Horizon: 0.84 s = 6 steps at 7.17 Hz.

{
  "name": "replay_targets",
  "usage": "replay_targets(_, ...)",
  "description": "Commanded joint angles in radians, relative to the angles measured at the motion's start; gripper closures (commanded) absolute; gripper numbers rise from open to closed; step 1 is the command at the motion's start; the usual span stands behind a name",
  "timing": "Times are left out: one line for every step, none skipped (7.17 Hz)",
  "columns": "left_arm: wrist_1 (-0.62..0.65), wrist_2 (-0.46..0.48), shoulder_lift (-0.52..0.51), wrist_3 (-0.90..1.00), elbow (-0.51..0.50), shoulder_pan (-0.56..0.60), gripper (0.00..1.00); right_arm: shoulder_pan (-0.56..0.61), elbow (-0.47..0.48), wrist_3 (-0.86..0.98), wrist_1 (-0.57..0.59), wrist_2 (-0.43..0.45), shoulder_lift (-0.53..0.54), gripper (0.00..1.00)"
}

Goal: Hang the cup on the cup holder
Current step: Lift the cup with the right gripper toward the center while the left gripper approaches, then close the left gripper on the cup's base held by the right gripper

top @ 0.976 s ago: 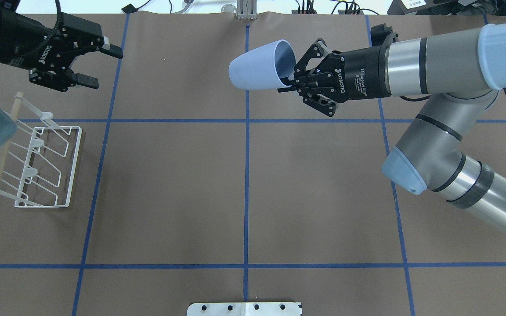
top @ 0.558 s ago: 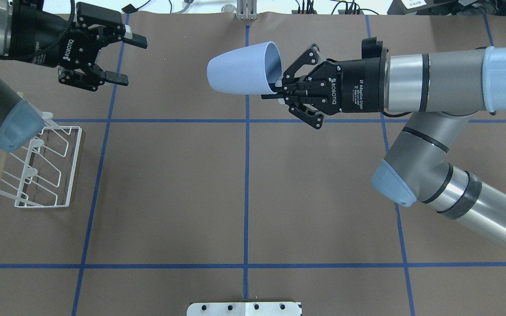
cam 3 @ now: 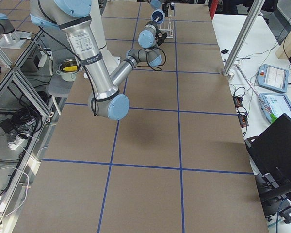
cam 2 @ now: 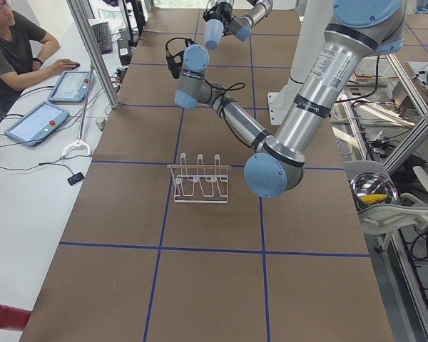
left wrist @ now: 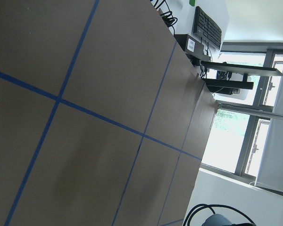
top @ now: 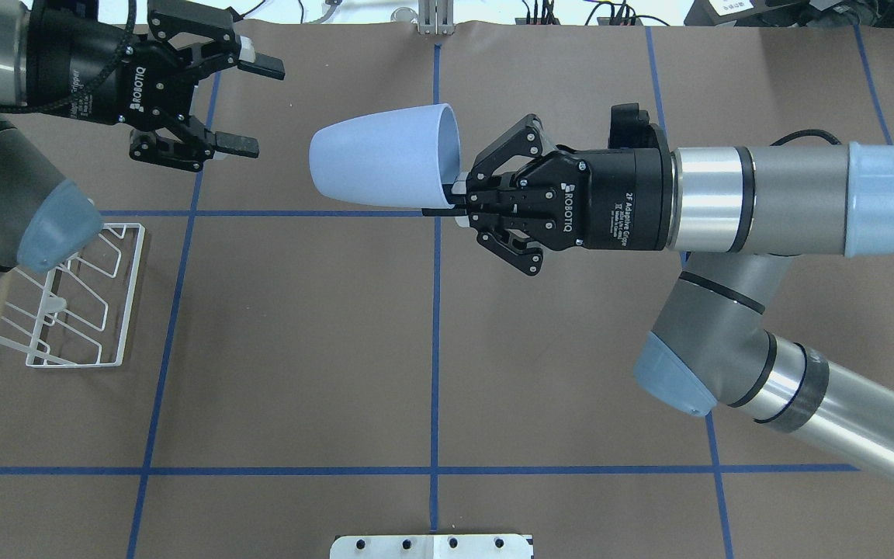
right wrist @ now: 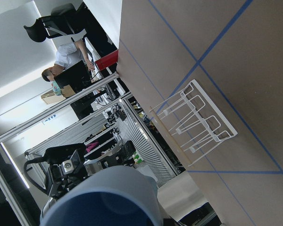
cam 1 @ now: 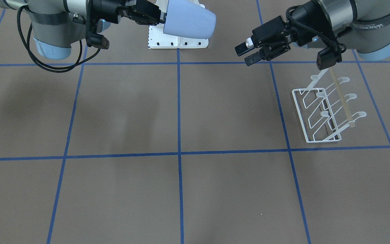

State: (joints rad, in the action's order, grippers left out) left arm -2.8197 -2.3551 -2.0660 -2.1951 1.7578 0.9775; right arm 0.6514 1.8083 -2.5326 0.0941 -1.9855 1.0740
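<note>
Looks like a mid-air handover; cup not yet on the rack.
White wire cup holder with pale wooden bar (top: 133, 295) sits far left on the table. Left gripper (top: 254, 106) hovers, fingers spread, empty. Light blue tapered plastic cup (top: 377, 164) hangs sideways above the table, base towards it, right gripper (top: 451, 203) pinching its rim. Next, probably: left grips the body, right lets go.

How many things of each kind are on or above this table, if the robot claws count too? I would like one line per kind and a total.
cup: 1
cup holder: 1
robot claws: 2 (left claw open, right claw shut on the cup)
Total: 4
</note>
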Motion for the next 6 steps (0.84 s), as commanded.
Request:
replay_targets(-0.017,0.011,-0.016,-0.038,0.026,-0.011,0.02,-0.025,0.008,-0.029,-0.068,0.031,0.001,1.0)
replay_targets(-0.014,0.01,-0.016,-0.043,0.032,-0.013,0.02,-0.027,0.008,-0.029,-0.07,0.046,0.001,1.0)
replay_targets(-0.018,0.01,-0.017,-0.041,0.035,-0.029,0.02,-0.033,0.006,-0.029,-0.07,0.074,0.0,1.0)
replay_targets(-0.1,0.02,-0.016,-0.045,0.043,-0.066,0.02,-0.042,0.003,-0.029,-0.07,0.098,0.0,1.0)
replay_targets(-0.157,0.092,-0.017,-0.105,0.043,-0.088,0.02,-0.05,0.003,-0.029,-0.071,0.106,0.0,1.0)
replay_targets(-0.276,0.217,-0.016,-0.221,0.034,-0.124,0.02,-0.056,0.003,-0.031,-0.086,0.109,0.0,1.0)
